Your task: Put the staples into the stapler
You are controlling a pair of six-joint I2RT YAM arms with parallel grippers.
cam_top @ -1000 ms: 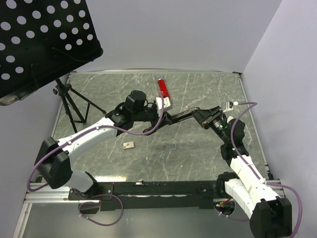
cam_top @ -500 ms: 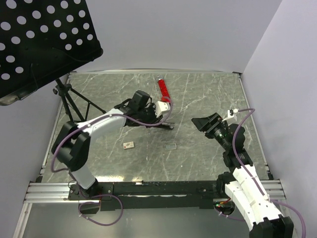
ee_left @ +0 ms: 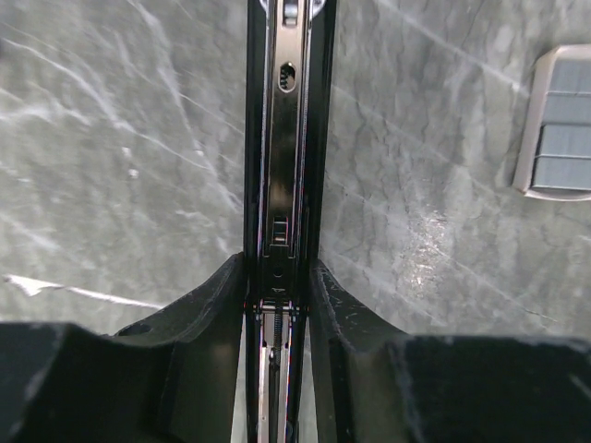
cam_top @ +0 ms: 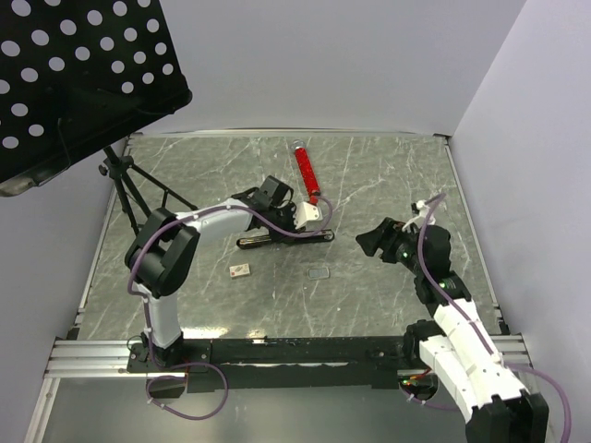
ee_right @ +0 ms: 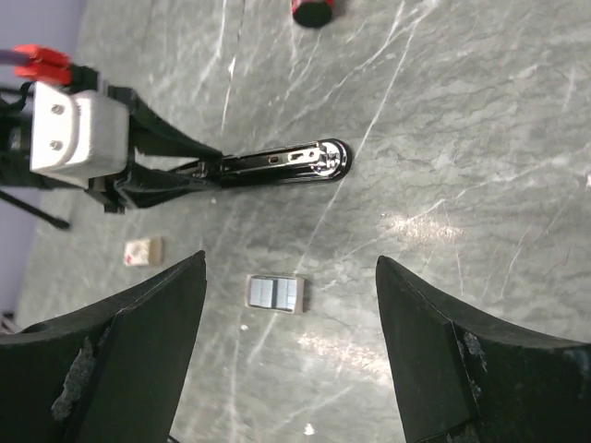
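The slim black stapler (cam_top: 309, 236) lies low on the grey marble table, its chrome tip (ee_right: 323, 157) pointing right. My left gripper (cam_top: 270, 238) is shut on its rear half. In the left wrist view the stapler (ee_left: 284, 138) runs straight out from between the left gripper's (ee_left: 277, 277) fingers, its rail and spring exposed. The staples (cam_top: 319, 273) are grey strips in a small open tray just in front of the stapler (ee_right: 277, 166). They also show as staples (ee_right: 274, 293) in the right wrist view and staples (ee_left: 559, 138) in the left. My right gripper (cam_top: 371, 238) is open and empty, well to the stapler's right. The right gripper (ee_right: 290, 258) faces the tray.
A red tube (cam_top: 306, 171) lies behind the stapler. A small beige box piece with a red mark (cam_top: 240, 270) sits left of the staples. A black tripod (cam_top: 129, 194) with a perforated music desk (cam_top: 74, 74) stands at the back left.
My right gripper has let go of the stapler, opened wide and moved lower. My left arm has brought the stapler down toward the table's middle.
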